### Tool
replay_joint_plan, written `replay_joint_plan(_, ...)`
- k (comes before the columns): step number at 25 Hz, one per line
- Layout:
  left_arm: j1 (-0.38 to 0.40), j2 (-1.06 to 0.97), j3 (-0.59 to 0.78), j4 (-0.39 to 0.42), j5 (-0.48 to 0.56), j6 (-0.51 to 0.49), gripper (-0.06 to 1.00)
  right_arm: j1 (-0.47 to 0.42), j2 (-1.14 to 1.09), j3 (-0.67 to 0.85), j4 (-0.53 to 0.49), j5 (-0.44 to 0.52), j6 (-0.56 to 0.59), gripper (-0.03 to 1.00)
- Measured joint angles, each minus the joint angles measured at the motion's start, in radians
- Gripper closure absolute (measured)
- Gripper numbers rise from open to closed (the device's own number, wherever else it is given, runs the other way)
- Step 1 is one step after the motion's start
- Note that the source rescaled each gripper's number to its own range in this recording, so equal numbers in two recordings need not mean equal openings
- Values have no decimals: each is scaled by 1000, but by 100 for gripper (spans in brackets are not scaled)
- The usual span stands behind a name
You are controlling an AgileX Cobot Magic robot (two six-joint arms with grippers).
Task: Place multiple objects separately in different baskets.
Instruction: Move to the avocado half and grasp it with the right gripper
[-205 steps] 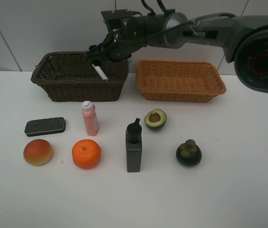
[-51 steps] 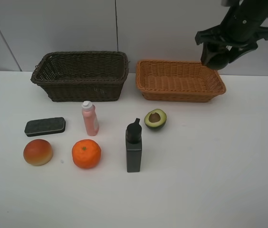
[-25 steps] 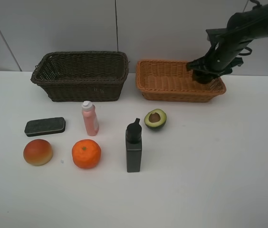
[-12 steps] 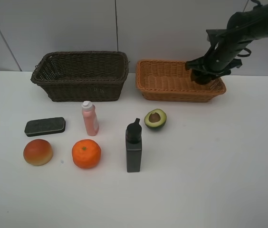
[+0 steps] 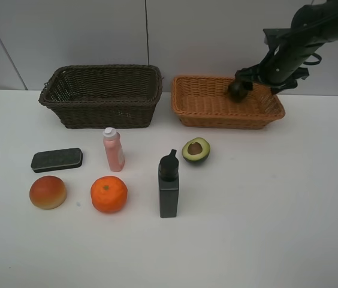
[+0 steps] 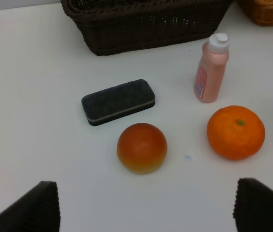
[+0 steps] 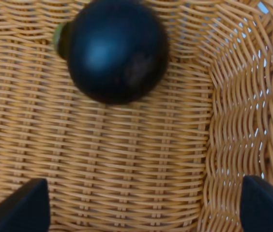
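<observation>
The white worktop (image 5: 289, 210) has wide bare room across its right and front, while the loose things sit left of middle. Along its back edge stand the dark basket (image 5: 103, 111) and the light basket (image 5: 226, 120), side by side with a narrow gap between them. The dark basket's inside is too shadowed to tell what it holds. The right pincer (image 7: 144, 203) hangs over the light basket's right end, fingers spread wide and pinching nothing. The left pincer (image 6: 148, 208) is likewise spread, above the front left of the worktop. The black bottle (image 5: 169, 189) and pink bottle (image 5: 113, 150) stand upright, apart. The eraser (image 5: 56, 159) lies flat behind the peach fruit (image 5: 48, 192). The orange (image 5: 109, 194) sits between that fruit and the black bottle. The avocado half (image 5: 196, 149) lies cut side up. The mangosteen (image 5: 237, 90) is in the light basket, right of middle.
</observation>
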Motion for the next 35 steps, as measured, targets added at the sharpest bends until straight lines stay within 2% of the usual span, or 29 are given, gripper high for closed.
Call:
replay_joint_plan(5, 0, 0, 0, 0, 0, 0, 10, 0, -21, 0, 54, 47, 1, -3)
replay_joint_plan(10, 0, 0, 0, 0, 0, 0, 10, 15, -72, 0, 85, 158, 2, -3)
replay_joint_plan(15, 0, 0, 0, 0, 0, 0, 10, 81, -164, 0, 112, 264, 4, -3)
replay_joint_plan(19, 0, 0, 0, 0, 0, 0, 10, 153, -215, -3, 164, 345, 50, -3)
replay_joint_plan(28, 0, 0, 0, 0, 0, 0, 10, 321, -223, -3, 178, 393, 170, -3)
replay_joint_plan(35, 0, 0, 0, 0, 0, 0, 10, 392, -135, -3, 166, 404, 283, -3)
